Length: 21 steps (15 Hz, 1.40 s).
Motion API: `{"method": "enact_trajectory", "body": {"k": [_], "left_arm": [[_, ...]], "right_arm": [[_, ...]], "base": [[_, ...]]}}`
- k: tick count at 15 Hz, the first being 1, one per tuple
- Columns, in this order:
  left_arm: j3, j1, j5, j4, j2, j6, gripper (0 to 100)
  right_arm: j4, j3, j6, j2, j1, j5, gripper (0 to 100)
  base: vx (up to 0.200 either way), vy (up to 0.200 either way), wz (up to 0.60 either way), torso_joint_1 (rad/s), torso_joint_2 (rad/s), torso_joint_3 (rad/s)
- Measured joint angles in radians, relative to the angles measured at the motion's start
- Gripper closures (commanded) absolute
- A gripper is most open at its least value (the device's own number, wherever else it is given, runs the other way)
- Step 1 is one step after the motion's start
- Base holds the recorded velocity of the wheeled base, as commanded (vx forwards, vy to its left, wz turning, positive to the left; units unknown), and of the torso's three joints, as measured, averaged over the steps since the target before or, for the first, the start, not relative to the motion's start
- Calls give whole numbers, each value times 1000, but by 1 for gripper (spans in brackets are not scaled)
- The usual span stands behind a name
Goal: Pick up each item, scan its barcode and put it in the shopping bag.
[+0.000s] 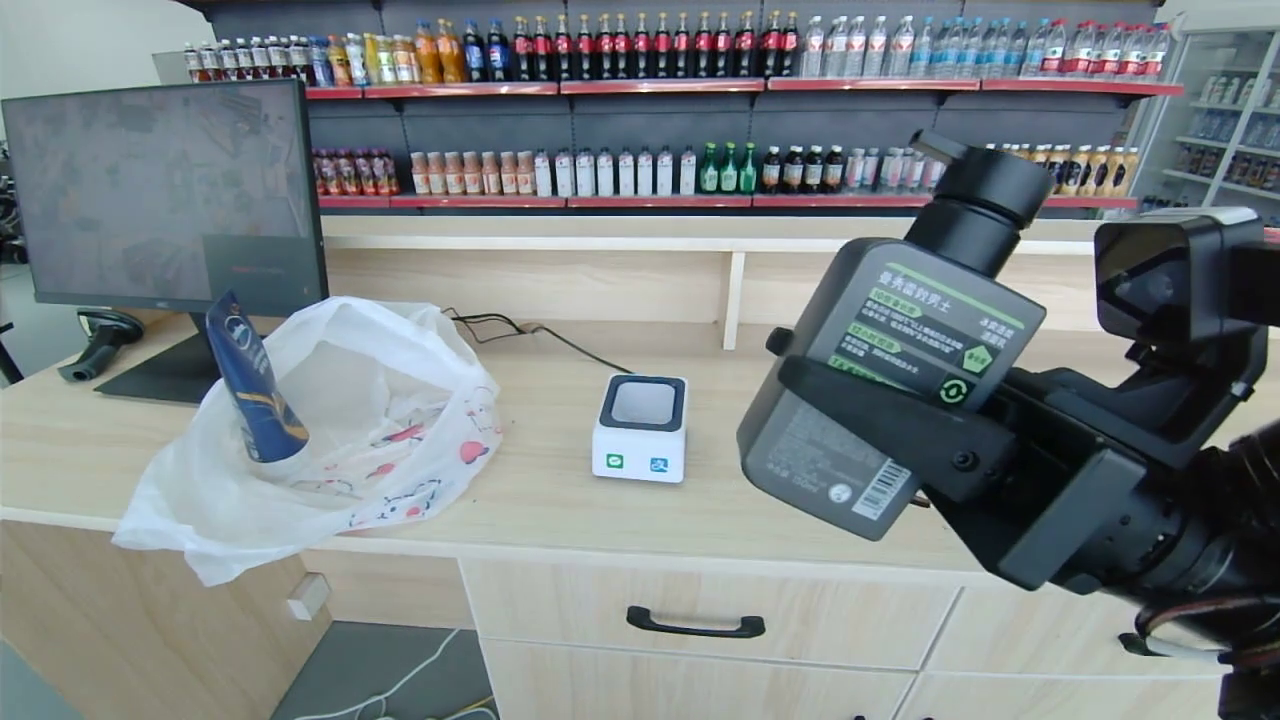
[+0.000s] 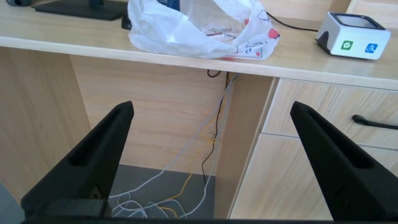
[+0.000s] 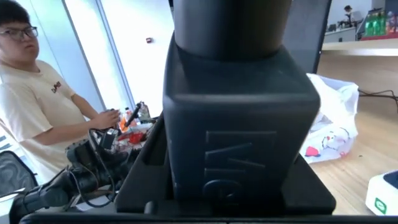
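My right gripper (image 1: 905,435) is shut on a dark grey bottle (image 1: 885,370) with a black cap, held tilted in the air above the counter's front right, its barcode label facing the head camera. The same bottle (image 3: 242,124) looms close in the right wrist view. The white barcode scanner (image 1: 641,428) sits on the counter to the bottle's left, and is seen again as the scanner (image 2: 351,34). A white shopping bag (image 1: 340,420) lies open at the left with a blue tube (image 1: 255,385) standing in it. My left gripper (image 2: 211,155) hangs open just above counter level, holding nothing.
A monitor (image 1: 165,195) stands at the back left with a handheld scanner (image 1: 100,340) beside it. A cable (image 1: 530,335) runs from the bag toward the scanner. Drawers with a black handle (image 1: 695,625) face the counter front. Drink shelves (image 1: 660,90) line the back wall.
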Motion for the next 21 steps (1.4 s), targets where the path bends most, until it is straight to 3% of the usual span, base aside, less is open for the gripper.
{"method": "enact_trajectory", "body": {"k": [4,16,19,21], "left_arm": [[0,0,0,0,0,0,0],[0,0,0,0,0,0,0],[0,0,0,0,0,0,0],[0,0,0,0,0,0,0]], "right_arm": [[1,-33,7,22,21,47,100],[1,-86,88,17,30,53,100],[1,-74,71,3,46,46,100],[1,-46,-25,0,49,53,100]], "base": [[0,0,0,0,0,0],[0,0,0,0,0,0],[0,0,0,0,0,0],[0,0,0,0,0,0]]}}
